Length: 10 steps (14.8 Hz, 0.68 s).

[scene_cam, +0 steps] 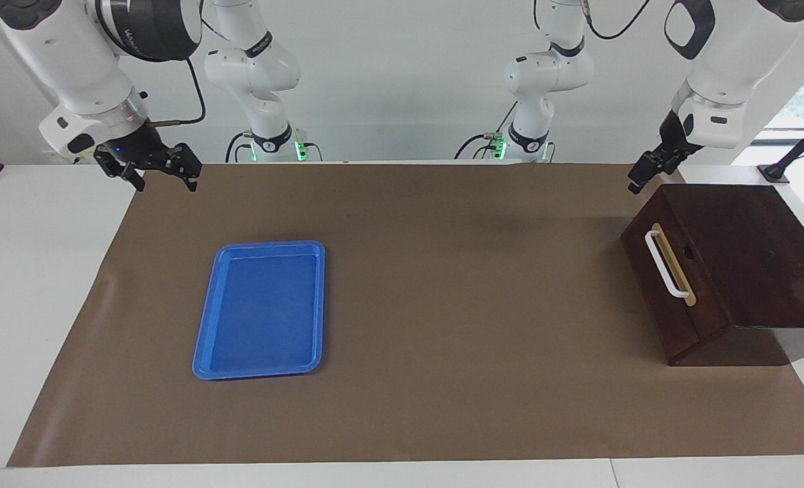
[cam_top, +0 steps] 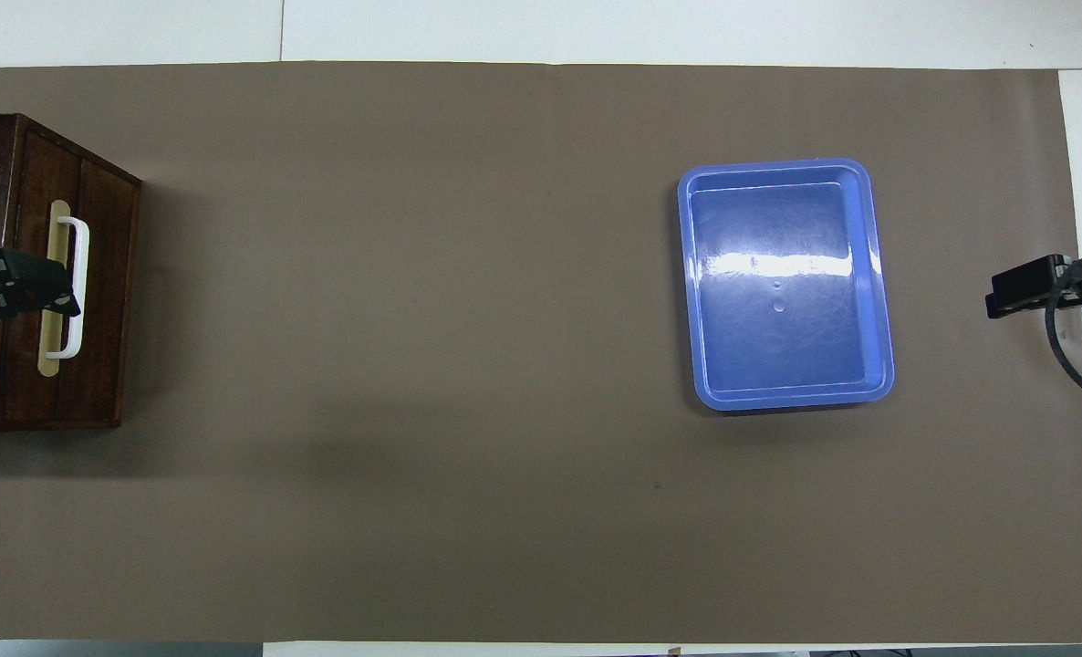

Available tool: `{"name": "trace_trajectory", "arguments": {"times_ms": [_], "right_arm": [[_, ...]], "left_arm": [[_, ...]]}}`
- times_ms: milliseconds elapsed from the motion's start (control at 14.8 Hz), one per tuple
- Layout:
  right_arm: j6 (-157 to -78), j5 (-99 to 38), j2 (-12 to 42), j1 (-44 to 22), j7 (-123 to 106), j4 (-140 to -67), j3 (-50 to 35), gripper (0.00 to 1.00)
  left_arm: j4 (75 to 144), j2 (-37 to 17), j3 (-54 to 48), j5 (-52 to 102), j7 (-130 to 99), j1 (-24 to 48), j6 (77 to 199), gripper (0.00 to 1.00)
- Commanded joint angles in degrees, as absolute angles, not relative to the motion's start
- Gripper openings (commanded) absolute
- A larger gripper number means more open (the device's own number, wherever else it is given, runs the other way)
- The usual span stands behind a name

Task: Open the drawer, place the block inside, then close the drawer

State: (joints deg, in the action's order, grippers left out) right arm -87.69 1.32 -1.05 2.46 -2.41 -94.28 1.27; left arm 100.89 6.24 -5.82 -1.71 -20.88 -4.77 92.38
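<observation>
The dark brown drawer (scene_cam: 651, 293) of the box-like cabinet (scene_cam: 748, 251) is shut, its white bar handle (scene_cam: 666, 264) on the tan strip. The cabinet stands at the left arm's end of the table and also shows in the overhead view (cam_top: 103, 274). My left gripper (scene_cam: 638, 180) is open and empty, raised in the air above the cabinet's edge nearer the robots, clear of the handle. My right gripper (scene_cam: 163, 176) is open and empty, held over the mat's edge at the right arm's end. The yellow block is not in view.
A flat blue tray (scene_cam: 259, 308) lies empty on the brown mat (scene_cam: 456, 305), toward the right arm's end. In the overhead view the left gripper (cam_top: 30, 285) overlaps the handle from above. The right gripper's tip (cam_top: 1020, 290) shows beside the tray (cam_top: 783, 283).
</observation>
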Motion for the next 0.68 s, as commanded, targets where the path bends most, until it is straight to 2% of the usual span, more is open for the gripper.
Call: {"name": "trace_trajectory", "arguments": {"times_ms": [0, 135, 339, 474, 610], "right_arm": [[-87.98, 1.41, -1.76, 2.81, -1.93, -94.83, 0.97, 1.00], [-87.98, 1.41, -1.76, 2.81, -2.02, -94.83, 0.97, 1.00], [-87.98, 1.41, -1.76, 2.46, -2.02, -94.83, 0.79, 1.00], [-87.98, 1.41, -1.84, 2.29, -1.93, -94.83, 0.79, 1.00], [-87.98, 1.32, -1.93, 2.29, -2.02, -94.83, 0.79, 1.00]], "left_arm": [[96.71, 2.65, -4.66, -0.88, -14.25, -3.26, 88.88, 1.00], [90.74, -1.82, -4.66, -0.70, -10.83, -2.29, 85.18, 1.00], [89.91, -0.88, -5.01, -0.62, -9.32, -1.50, 84.99, 1.00], [93.76, 2.88, -4.92, -0.62, -6.96, -1.14, 85.86, 1.00], [92.99, 2.46, -4.40, -0.53, -2.38, -1.23, 85.87, 1.00]]}}
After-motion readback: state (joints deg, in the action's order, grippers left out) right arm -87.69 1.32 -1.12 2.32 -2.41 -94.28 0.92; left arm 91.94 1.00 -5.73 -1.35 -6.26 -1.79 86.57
